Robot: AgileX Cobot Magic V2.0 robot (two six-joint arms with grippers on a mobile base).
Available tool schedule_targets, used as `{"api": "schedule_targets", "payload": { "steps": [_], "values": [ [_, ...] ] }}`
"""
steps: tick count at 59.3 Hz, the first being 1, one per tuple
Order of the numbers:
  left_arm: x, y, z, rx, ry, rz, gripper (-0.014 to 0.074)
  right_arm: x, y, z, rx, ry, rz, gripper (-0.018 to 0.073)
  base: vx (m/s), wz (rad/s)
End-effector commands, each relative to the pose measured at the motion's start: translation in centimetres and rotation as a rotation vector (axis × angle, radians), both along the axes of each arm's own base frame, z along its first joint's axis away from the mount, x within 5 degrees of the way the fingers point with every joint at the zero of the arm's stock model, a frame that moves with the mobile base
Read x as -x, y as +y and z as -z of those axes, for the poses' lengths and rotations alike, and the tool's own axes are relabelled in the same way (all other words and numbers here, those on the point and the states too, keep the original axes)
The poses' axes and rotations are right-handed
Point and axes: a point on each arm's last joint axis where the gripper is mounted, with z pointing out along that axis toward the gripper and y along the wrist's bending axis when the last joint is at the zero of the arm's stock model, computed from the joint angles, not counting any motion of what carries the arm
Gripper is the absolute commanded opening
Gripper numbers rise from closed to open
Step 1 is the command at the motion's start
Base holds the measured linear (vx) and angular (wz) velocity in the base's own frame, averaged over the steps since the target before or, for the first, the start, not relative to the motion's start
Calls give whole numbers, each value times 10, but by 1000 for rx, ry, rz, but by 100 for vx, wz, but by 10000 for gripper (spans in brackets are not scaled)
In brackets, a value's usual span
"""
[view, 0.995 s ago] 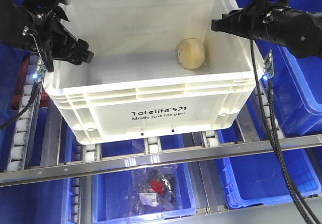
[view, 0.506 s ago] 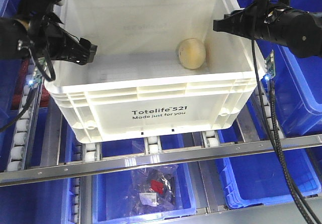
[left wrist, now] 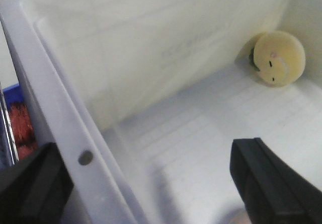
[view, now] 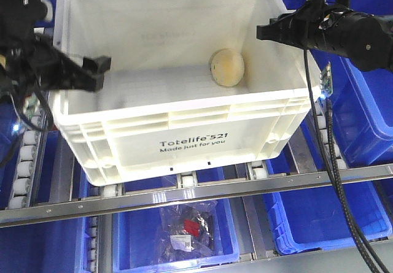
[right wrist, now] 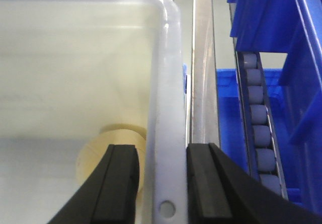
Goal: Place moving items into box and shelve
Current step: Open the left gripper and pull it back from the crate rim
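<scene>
Now the left pincer (view: 92, 70) sits wide apart over the box's (view: 184, 141) left wall, one finger (left wrist: 266, 183) inside and one outside, not pinching it. It is further left than a second ago. The right pincer (right wrist: 161, 183) squeezes the box's right wall, one finger (right wrist: 118, 183) inside, the other outside. The box has turned a little since then, its left end swung nearer the camera, and it rests on the rollers (view: 258, 173). The pale yellow ball (view: 227, 67) lies in the box's far right corner, just inside the right pincer and far across from the left one. Blue bins (view: 178, 236) sit below.
</scene>
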Motion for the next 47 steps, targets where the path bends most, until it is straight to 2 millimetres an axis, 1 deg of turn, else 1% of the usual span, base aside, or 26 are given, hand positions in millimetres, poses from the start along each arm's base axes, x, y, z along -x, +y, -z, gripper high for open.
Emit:
{"api": "schedule_targets", "payload": {
  "steps": [1,9,16,19,26,37,47],
  "values": [
    [1,-3,-21,59,-224,27,704,4,4,-24,-23,-90,-13,295,0,0],
    [-2,-1,-5,67,-238,16,703,4,4,-24,-23,-90,-13,295,0,0],
    [-15,-3,9,61,-231,10,701,4,4,-24,-23,-90,-13,295,0,0],
    [-19,-4,12,63,-235,12,701,4,4,-24,-23,-90,-13,295,0,0],
    [-21,-3,11,69,-254,6,699,4,4,-24,-23,-90,-13,295,0,0],
    [-26,14,9,65,-267,-53,698,4,4,-24,-23,-90,-13,295,0,0],
    [-24,28,5,47,-265,-94,695,4,4,-24,-23,-90,-13,295,0,0]
  ]
}}
